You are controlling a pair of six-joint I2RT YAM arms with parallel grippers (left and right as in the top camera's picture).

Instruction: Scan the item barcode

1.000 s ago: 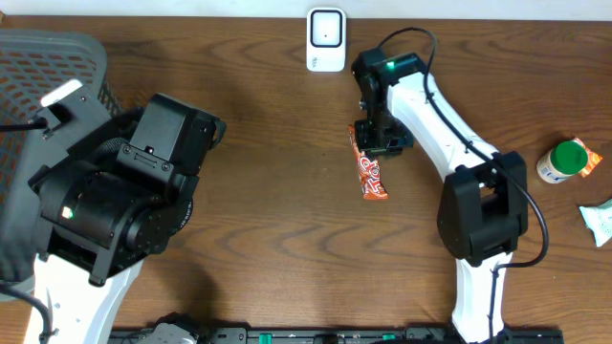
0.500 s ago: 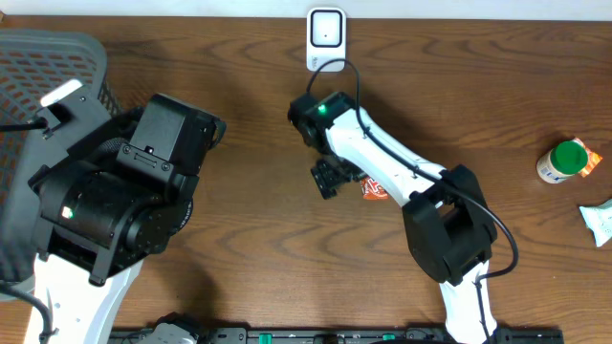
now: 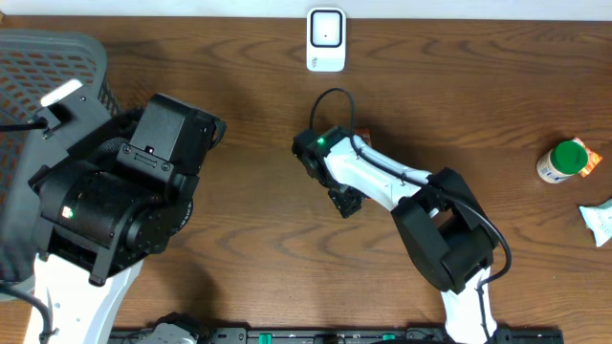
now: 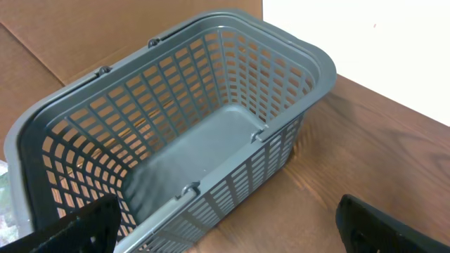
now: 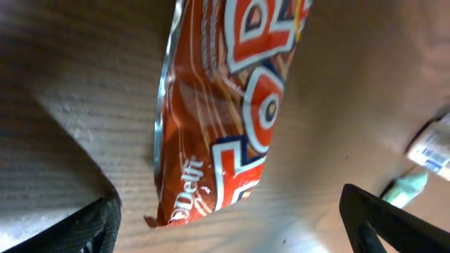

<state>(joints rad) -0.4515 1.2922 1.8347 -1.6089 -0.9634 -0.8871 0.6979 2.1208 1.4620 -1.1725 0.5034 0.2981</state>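
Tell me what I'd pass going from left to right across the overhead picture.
Grey basket → white scanner → green-capped bottle. The left arm and right arm sprawl across these, so they have no clear place in the order.

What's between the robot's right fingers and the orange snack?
Just bare wooden table. In the right wrist view the orange snack lies flat between the open right gripper's fingers, with wood showing on either side.

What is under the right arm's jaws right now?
An orange snack wrapper lies flat on the wooden table beneath the open jaws. Overhead, the right arm covers it almost completely, and no barcode shows on its visible face.
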